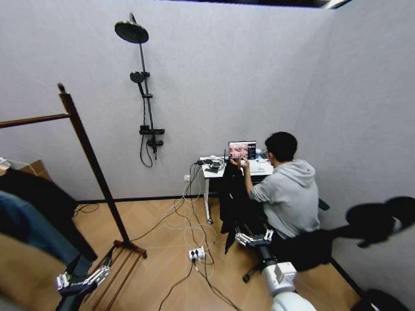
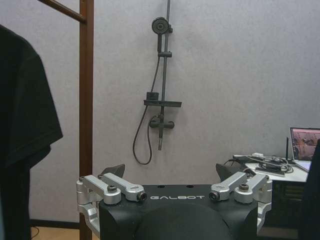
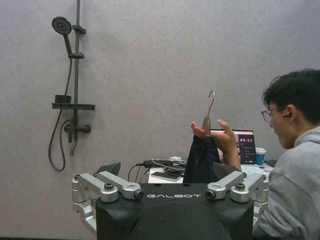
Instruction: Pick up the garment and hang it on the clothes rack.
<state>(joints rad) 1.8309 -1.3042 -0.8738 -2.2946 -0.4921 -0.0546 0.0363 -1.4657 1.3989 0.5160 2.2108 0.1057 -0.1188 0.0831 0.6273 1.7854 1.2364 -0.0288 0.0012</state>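
Now the right gripper [image 1: 253, 238], low and right of centre in the head view, stands open and empty, facing the garment [image 3: 201, 161] that a person's hand [image 3: 216, 136] holds up by its hanger.

To take it well, the jaws should probably close on the hanger neck just under the metal hook [image 3: 210, 102], clear of the fingers. The garment is plain black, soft, bunched and hanging long in front of the desk [image 1: 220, 170]. The left gripper [image 1: 81, 280] waits open at lower left, beside the clothes rack [image 1: 91, 159], whose rail runs along the left edge.
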